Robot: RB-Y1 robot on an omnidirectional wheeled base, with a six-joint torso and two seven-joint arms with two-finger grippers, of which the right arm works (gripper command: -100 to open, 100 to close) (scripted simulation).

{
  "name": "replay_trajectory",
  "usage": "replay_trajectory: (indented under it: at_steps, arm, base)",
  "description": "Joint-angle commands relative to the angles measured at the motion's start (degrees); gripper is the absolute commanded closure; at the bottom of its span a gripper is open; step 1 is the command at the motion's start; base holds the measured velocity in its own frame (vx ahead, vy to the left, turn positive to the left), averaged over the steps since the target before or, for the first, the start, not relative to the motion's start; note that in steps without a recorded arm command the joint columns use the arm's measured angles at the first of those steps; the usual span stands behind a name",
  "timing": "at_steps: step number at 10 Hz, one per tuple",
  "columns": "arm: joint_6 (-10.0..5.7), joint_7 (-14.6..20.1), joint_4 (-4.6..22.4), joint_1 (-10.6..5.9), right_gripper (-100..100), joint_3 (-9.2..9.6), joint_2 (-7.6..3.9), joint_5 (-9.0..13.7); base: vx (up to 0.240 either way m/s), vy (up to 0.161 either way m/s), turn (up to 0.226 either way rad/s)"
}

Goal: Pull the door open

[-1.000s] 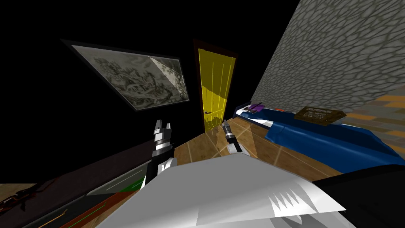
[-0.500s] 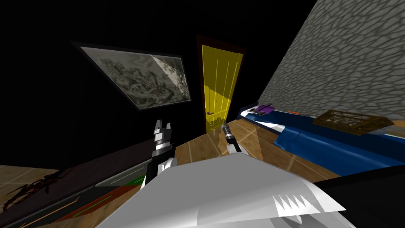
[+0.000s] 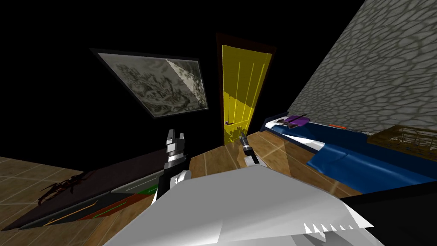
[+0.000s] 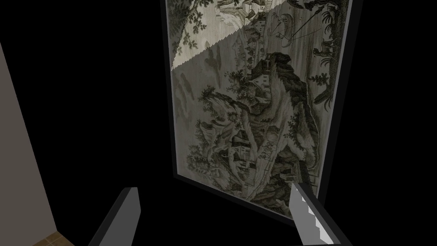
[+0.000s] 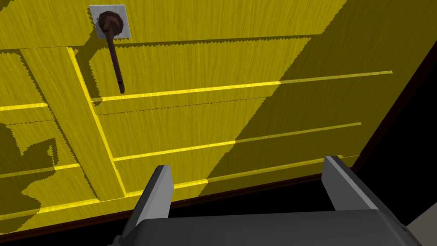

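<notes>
Facing the yellow door (image 5: 213,106), the right gripper (image 5: 248,164) gapes empty, apart from the dark lever handle (image 5: 115,60); a blue bed (image 3: 354,158) lies nearby; the left gripper (image 4: 213,188) is likewise spread, empty.

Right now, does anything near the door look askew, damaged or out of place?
Nothing wrong at the door: it looks shut, handle intact. The slant is the camera's. Elsewhere, a brown slatted crate lies on the blue bed, and an unidentifiable dark twiggy shape sprawls on the long dark cabinet at my left.
</notes>
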State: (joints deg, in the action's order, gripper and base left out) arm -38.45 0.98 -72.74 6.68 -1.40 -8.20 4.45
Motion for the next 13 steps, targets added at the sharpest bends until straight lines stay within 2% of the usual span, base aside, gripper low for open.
replay_trajectory:
  at_steps: [1, 11, 12, 13]
  arm:
    - [-0.52, 0.28, 2.37, -0.91, -100, -0.06, -0.27, 0.37]
    - [-3.52, 1.40, 15.56, -5.55, -100, -0.19, -1.39, 2.35]
    - [-4.05, 1.60, 17.90, -6.37, -100, -0.21, -1.56, 2.70]
    - [-4.32, 1.70, 19.07, -6.79, -100, -0.22, -1.64, 2.88]
  base:
    - [0.084, -0.067, 0.153]
    - [0.074, -0.064, 0.132]
    - [0.070, -0.088, 0.194]
    - [0.085, -0.100, 0.145]
